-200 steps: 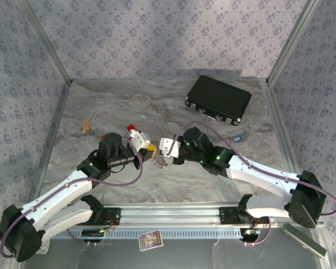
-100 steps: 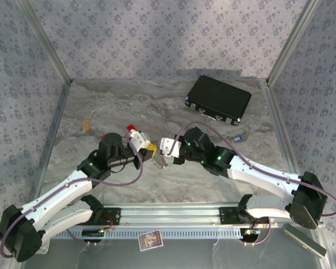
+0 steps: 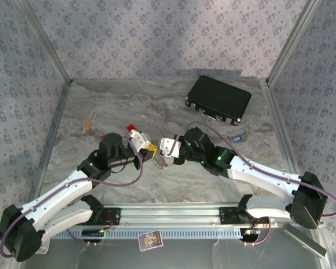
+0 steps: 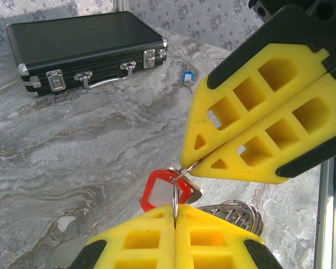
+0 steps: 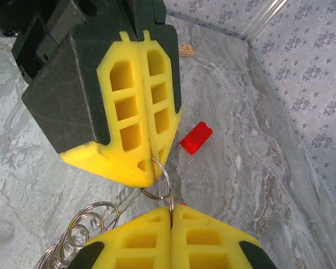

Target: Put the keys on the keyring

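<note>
Almost no change over the last second: neither arm has moved, and both grippers stayed closed. The left gripper [image 4: 175, 218] has its pads pressed together, pinching the near edge of a small split ring [image 4: 175, 197]. The right gripper [image 5: 171, 216] is also pressed shut and nips a second ring next to that one, so the tips nearly meet mid-table. The red key [image 4: 158, 190] hangs at those rings, just between the tips. The keyring [image 4: 238, 213] dangles beside it, under the right fingers. I can't tell if each ring is a keyring link or the key's own loop. The blue key [image 4: 187, 78] lies well apart on the table near the case [image 4: 84, 45], untouched. My read: fine threading is under way, the red key isn't clearly on yet, and the blue key is still to fetch.
</note>
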{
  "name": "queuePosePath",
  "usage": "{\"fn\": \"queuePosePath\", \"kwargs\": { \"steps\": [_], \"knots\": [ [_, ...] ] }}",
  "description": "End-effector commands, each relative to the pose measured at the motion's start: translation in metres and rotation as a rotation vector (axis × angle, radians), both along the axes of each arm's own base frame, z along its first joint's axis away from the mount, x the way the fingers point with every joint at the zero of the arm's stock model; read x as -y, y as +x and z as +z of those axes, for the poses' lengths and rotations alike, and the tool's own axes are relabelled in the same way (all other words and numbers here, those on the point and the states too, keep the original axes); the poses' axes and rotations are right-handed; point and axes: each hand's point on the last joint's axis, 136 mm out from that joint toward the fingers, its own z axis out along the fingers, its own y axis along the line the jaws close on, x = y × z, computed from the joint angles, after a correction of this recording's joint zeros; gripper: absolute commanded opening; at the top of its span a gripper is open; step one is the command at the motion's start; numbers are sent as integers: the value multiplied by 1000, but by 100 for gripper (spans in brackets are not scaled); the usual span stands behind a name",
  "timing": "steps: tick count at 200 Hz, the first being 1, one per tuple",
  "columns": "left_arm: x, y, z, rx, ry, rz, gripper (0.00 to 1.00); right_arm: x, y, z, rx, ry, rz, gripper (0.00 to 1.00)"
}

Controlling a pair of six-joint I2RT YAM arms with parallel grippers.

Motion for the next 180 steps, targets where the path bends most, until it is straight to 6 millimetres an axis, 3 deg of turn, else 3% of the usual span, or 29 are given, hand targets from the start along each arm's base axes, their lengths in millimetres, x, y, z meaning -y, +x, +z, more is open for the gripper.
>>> {"fn": "queuePosePath", "kwargs": {
  "steps": [1, 97, 129, 180],
  "knots": [
    [7, 3, 28, 60, -59, -12, 0, -6, -4, 2, -4, 17, 26, 0],
    [5, 4, 26, 63, -49, 0, 0, 9, -2, -3, 6, -32, -20, 0],
    [6, 4, 26, 63, -52, -3, 0, 5, -11, -3, -23, -16, 19, 0],
    [6, 5, 26, 61, -52, -1, 0, 0, -9, 0, -15, -2, 24, 0]
  ]
}}
